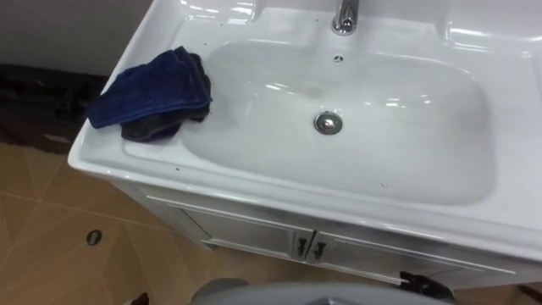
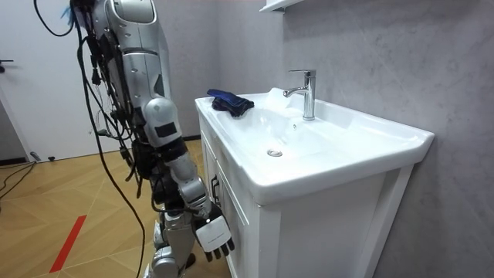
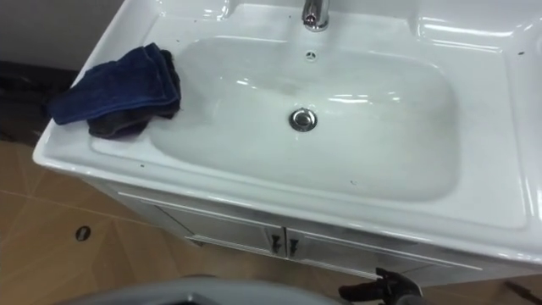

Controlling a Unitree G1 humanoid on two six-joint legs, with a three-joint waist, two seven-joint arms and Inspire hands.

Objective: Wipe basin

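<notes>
The glossy white ceramic basin (image 1: 254, 182), a rounded rectangular bowl with a round chrome drain (image 1: 329, 123) and a chrome tap (image 1: 345, 15), carries a crumpled, fluffy dark-blue cloth (image 1: 152, 93) on its left rim, while the right hand (image 2: 213, 233) hangs with relaxed, loosely spread fingers beside the white cabinet (image 1: 246, 227).

Bowl of white ceramic basin (image 1: 517, 93) open across middle and right. On left rim: folded dark blue cloth (image 1: 152, 97), overhanging bowl edge. At back rim centre: upright chrome tap (image 1: 344, 15). Bottom centre: round chrome drain (image 1: 329, 123), flush.
</notes>
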